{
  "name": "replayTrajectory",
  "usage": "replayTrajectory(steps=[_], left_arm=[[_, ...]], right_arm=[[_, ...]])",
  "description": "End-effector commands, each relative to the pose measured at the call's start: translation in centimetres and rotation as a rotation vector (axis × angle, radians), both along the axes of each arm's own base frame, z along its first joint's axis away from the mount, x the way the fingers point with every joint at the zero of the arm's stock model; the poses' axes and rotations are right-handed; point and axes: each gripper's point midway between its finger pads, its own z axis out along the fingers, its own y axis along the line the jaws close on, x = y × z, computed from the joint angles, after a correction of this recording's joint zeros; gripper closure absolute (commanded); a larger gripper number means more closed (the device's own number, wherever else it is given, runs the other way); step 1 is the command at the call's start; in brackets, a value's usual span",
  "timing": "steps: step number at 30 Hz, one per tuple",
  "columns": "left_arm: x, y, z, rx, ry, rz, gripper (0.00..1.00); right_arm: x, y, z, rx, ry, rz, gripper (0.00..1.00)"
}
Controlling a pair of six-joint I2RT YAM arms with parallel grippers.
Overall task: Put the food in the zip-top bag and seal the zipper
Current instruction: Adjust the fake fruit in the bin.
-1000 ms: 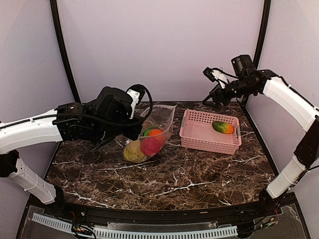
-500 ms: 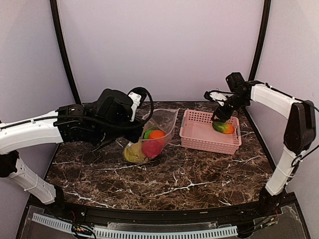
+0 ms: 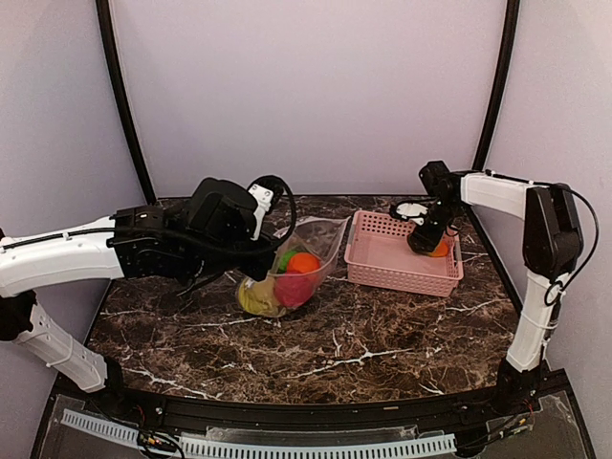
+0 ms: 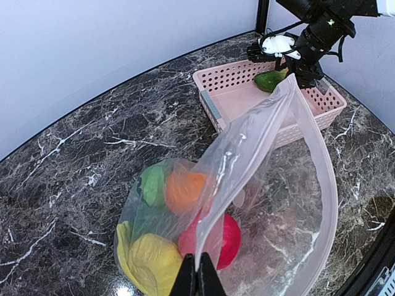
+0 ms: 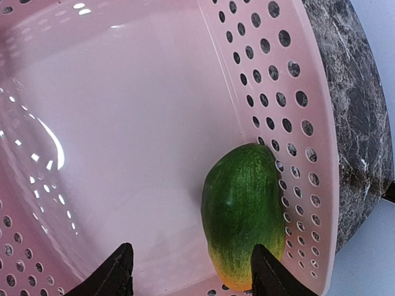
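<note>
Hanging released above the mango-like piece [image 5: 242,213], probably hard and slippery, the right claw [image 5: 192,277] should take its middle; the left claw [image 4: 197,279] grips the floppy bag [image 4: 271,185].

Dark brown marble-look table [image 3: 382,354] with white veins, straight along the far edge, black rim at the near side. Behind it a plain pale lilac back wall [image 3: 306,86], matte and bare. Matching left wall [image 3: 48,115] and right wall [image 3: 574,86]. Two thin black poles at the back corners, left pole [image 3: 120,96] and right pole [image 3: 499,76], leaning outward toward the top. White slotted strip [image 3: 239,448] below the near rim. Soft, even light, faint sheen on the tabletop.
</note>
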Motion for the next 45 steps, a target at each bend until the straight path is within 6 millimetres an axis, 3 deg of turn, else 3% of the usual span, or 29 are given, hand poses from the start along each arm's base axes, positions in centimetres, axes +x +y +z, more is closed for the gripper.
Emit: replayTrajectory(steps=[1, 12, 18, 22, 26, 29, 33, 37, 45], left_arm=[[-0.4, 0.8, 0.9, -0.030, -0.009, -0.005, 0.99], [-0.5, 1.2, 0.9, -0.032, -0.013, -0.002, 0.99], [-0.5, 1.2, 0.7, -0.029, -0.012, -0.001, 0.99], [-0.5, 1.3, 0.7, -0.030, -0.015, 0.001, 0.99], [-0.3, 0.9, 0.6, -0.028, -0.019, -0.004, 0.99], [-0.3, 0.4, 0.3, -0.021, -0.013, -0.016, 0.99], [-0.3, 0.1, 0.1, -0.019, -0.004, -0.024, 0.99], [-0.4, 0.4, 0.1, -0.012, -0.003, -0.021, 0.99], [-0.5, 0.5, -0.2, -0.003, 0.008, -0.023, 0.99]], right_arm=[[2.2, -0.9, 0.2, -0.056, -0.059, -0.034, 0.38], [4.0, -2.8, -1.8, -0.127, -0.057, -0.094, 0.38], [2.7, -2.5, -3.5, -0.098, 0.025, -0.109, 0.37], [-0.6, 1.2, -2.7, 0.041, 0.136, -0.069, 0.38], [-2.8, 4.5, -0.1, 0.213, 0.210, -0.051, 0.38], [-2.7, 4.6, 0.7, 0.232, 0.208, -0.077, 0.35], [-2.3, 3.8, 0.5, 0.207, 0.205, -0.109, 0.34], [-2.1, 3.2, 0.0, 0.159, 0.187, -0.076, 0.33], [-2.4, 3.2, 1.5, 0.127, 0.192, 0.071, 0.31]])
